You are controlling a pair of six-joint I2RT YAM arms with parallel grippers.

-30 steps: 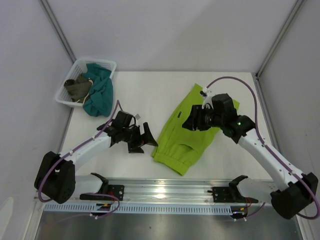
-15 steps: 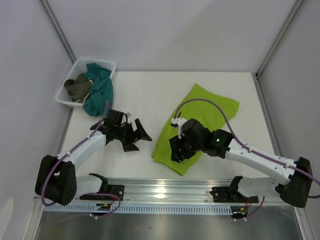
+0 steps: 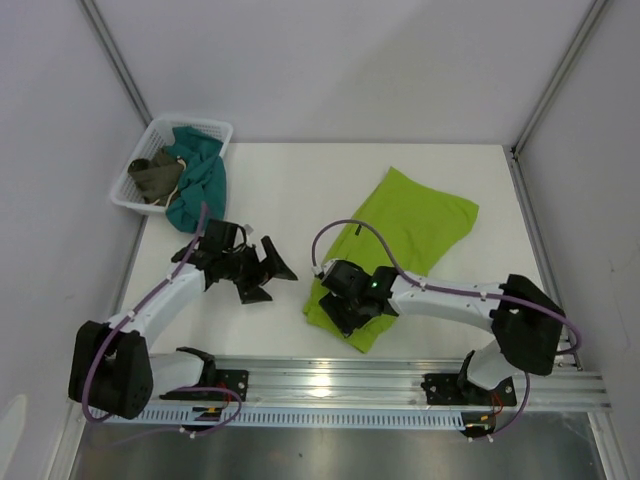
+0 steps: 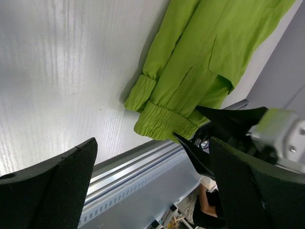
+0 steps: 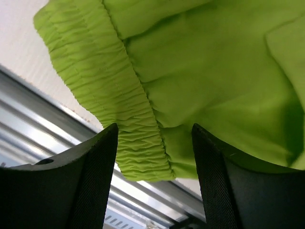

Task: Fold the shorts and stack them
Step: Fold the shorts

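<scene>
The lime-green shorts (image 3: 405, 235) lie flat on the white table, running diagonally from the far right to the near middle. Their gathered elastic waistband (image 5: 128, 119) is at the near end, by the table's front edge. My right gripper (image 3: 347, 306) hovers low over that waistband end, open. In the right wrist view its fingers (image 5: 90, 181) stand either side of the waistband without pinching it. My left gripper (image 3: 266, 270) is wide open over bare table, left of the shorts and apart from them. The shorts (image 4: 200, 62) fill the upper right of the left wrist view.
A white basket (image 3: 218, 128) sits at the table's far left corner, holding an olive-brown garment (image 3: 155, 177) and a teal garment (image 3: 198, 185) that hangs over its rim. An aluminium rail (image 3: 400, 372) runs along the front edge. Frame posts stand at both back corners.
My right arm swung from the far part of the shorts down to their near waistband end, its jaws widening. My left gripper drew back slightly to the left, still open.
</scene>
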